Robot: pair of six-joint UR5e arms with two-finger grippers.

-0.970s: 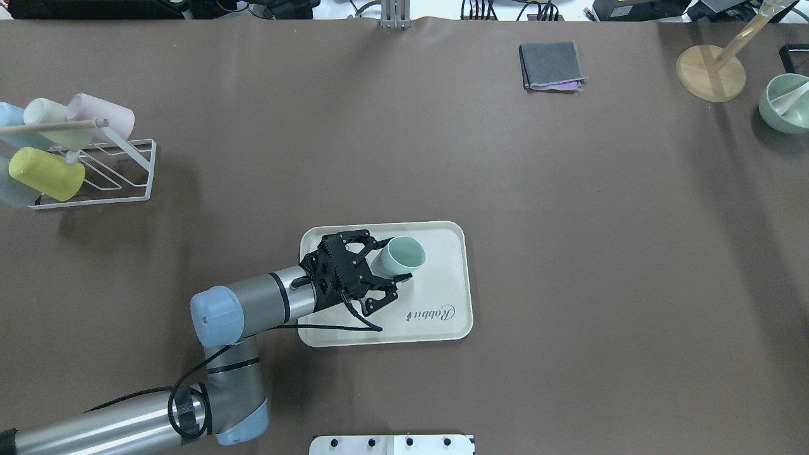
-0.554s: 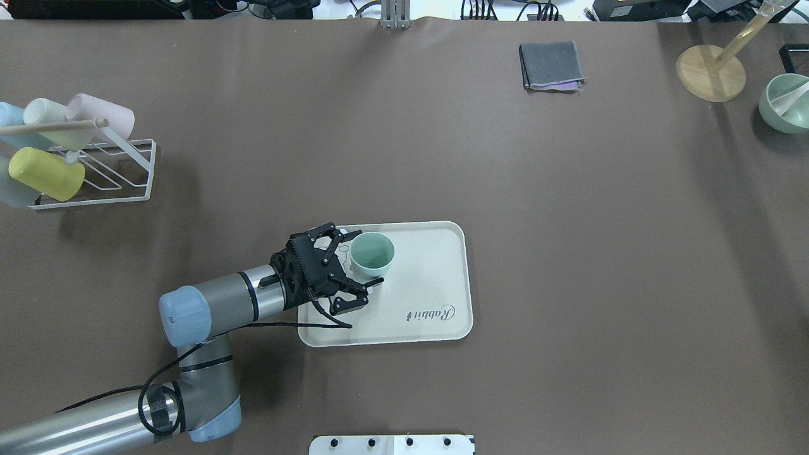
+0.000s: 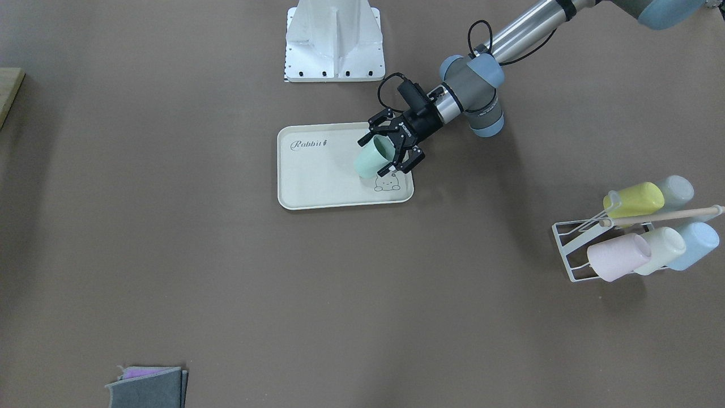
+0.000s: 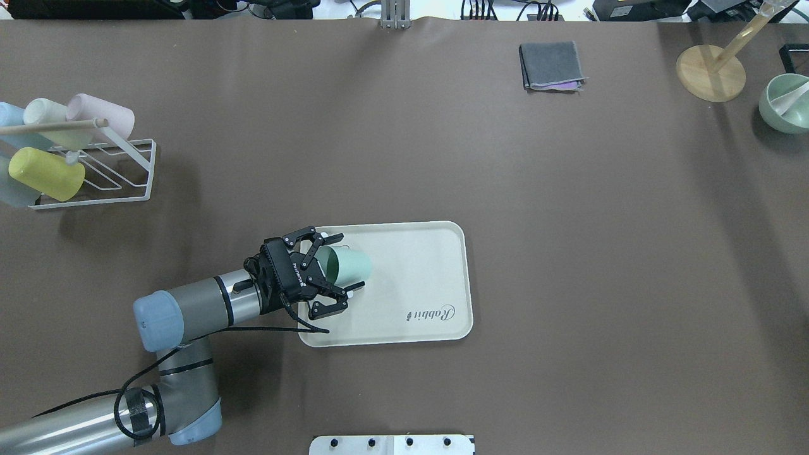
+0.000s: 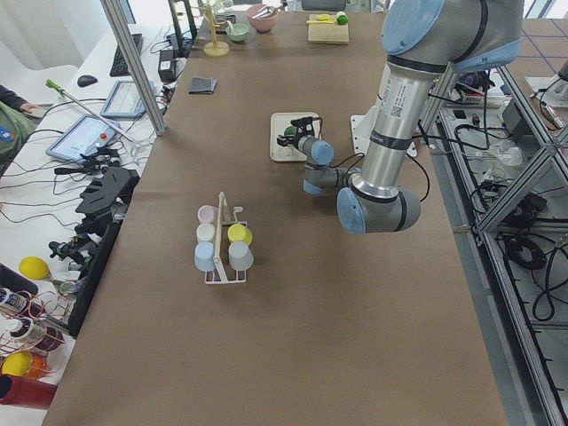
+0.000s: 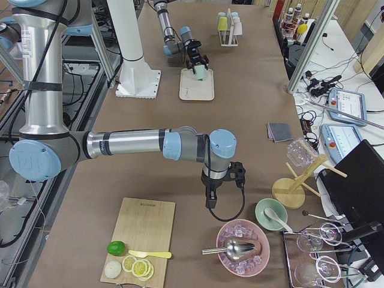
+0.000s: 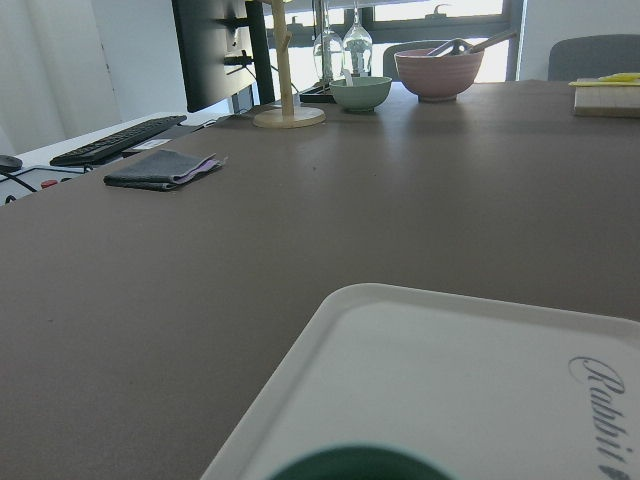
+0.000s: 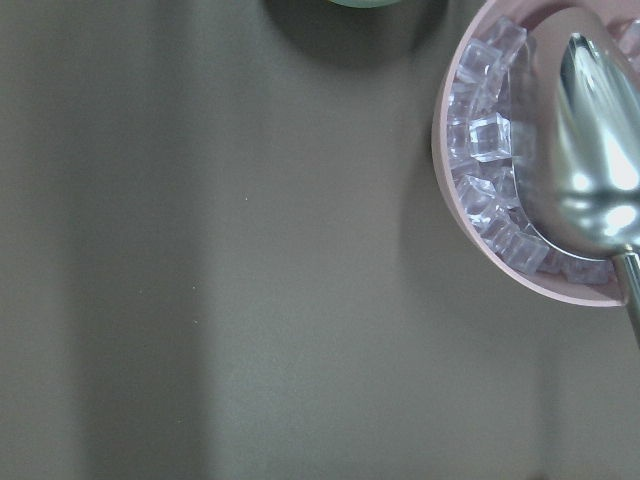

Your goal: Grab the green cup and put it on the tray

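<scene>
Seen from behind the robot, the left gripper [image 4: 346, 263] lay across the tray's left rim. Its fingers [image 4: 328, 308] sat on either side of the green cup [image 3: 369, 160] and, as far as I could see, were open around it. The cup was tipped, mouth towards the gripper, over the left end of the tray [image 4: 417, 265], just inside the rim. To the right the tray lay open as far as the Rabbit lettering [image 4: 431, 313], and the worktop [image 4: 569, 253] ran wide on every side. The cup rack [image 4: 120, 180] stood well off to the far left and a folded cloth [image 4: 551, 65] far right. Whether the cup's base touched the tray I could not make out. From above the gripper hid the bunny drawing [image 3: 387, 182]. The left wrist camera caught only a sliver of the cup's rim. The right gripper [image 6: 211, 193] hung near a pink bowl of ice [image 6: 243, 246], fingers apart
</scene>
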